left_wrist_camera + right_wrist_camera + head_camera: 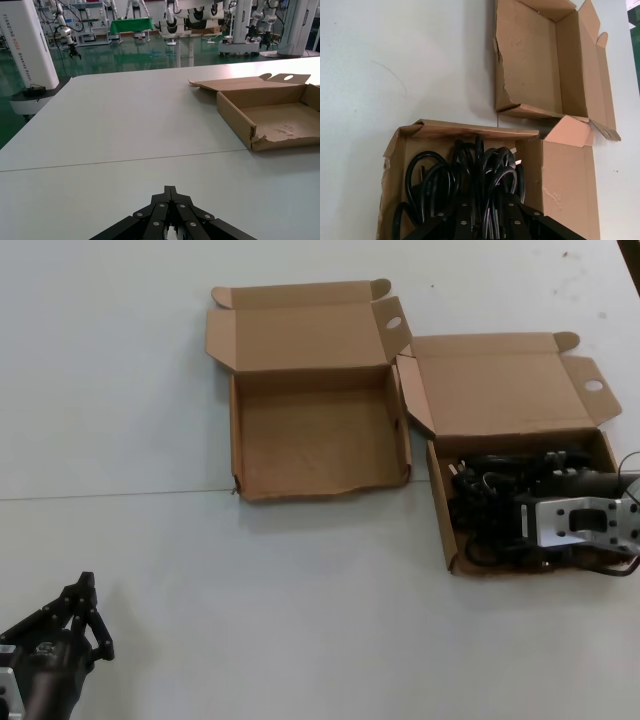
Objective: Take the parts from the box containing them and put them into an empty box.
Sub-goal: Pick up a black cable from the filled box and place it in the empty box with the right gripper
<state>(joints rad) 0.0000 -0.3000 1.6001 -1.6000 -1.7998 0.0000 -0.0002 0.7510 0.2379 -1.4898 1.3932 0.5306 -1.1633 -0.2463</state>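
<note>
You hadn't really moved anything yet as far as I could see; the empty box (the one with the wavy, torn front wall) had nothing in it, and the parts all sat tangled in the box containing them; your right gripper was down among the cords, can't tell its fingers; left gripper was pressed together, parked over the table; basically all left to do.

The left gripper is black, its linked fingers studded with small silver screws. Behind the right gripper's black jaws sits a silver metal bracket with round holes and thin black cables.
</note>
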